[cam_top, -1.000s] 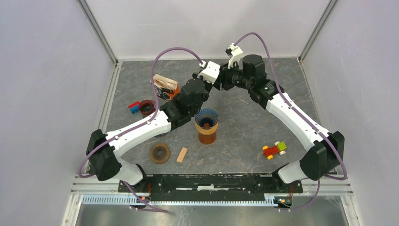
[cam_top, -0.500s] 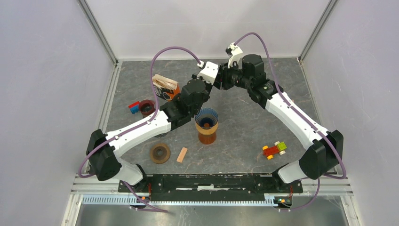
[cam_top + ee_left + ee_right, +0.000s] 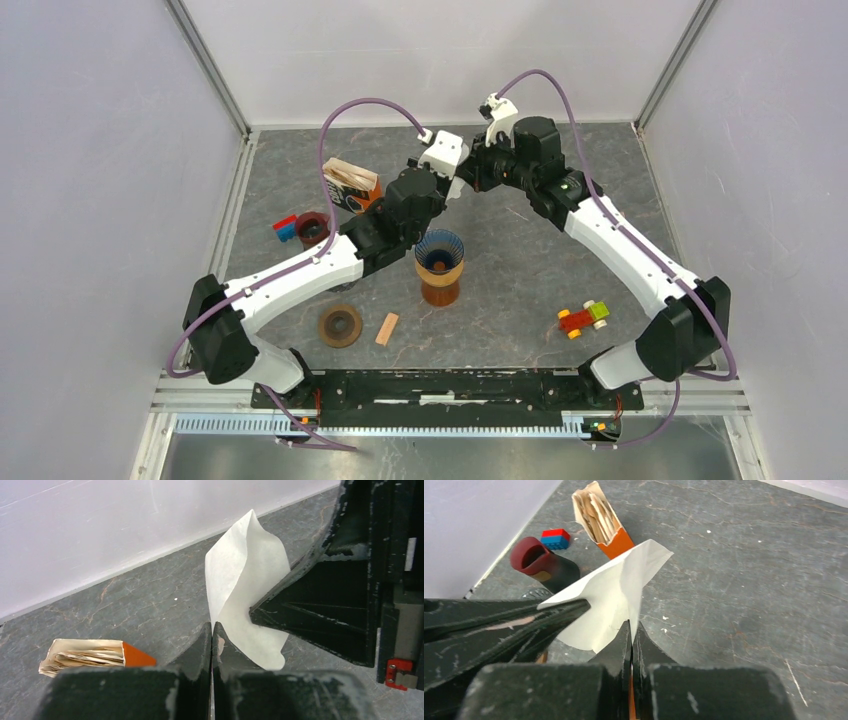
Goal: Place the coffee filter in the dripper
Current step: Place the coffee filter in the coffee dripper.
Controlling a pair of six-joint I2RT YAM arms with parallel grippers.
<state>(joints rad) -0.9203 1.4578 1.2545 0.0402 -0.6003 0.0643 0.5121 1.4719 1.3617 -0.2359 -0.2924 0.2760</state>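
The white paper coffee filter [image 3: 245,580] hangs in the air between my two grippers; it also shows in the right wrist view [image 3: 614,592]. My left gripper [image 3: 212,630] is shut on its lower edge. My right gripper [image 3: 631,627] is shut on the opposite edge. In the top view both grippers meet at the back centre, left [image 3: 452,192] and right [image 3: 470,183], and hide most of the filter. The dripper [image 3: 439,252], a blue ribbed cone on a brown stand, stands upright in the table's middle, nearer than the grippers. Its cone holds no filter.
An open orange box of filters [image 3: 352,185] lies at the back left, with a dark red cup [image 3: 312,228] and a blue-red brick [image 3: 285,228] beside it. A brown ring [image 3: 340,325] and wooden block [image 3: 387,328] lie near front left. A toy car [image 3: 583,317] sits front right.
The right wrist has shifted slightly toward the left gripper; the right gripper has closed on the filter, and the left keeps hold of it.
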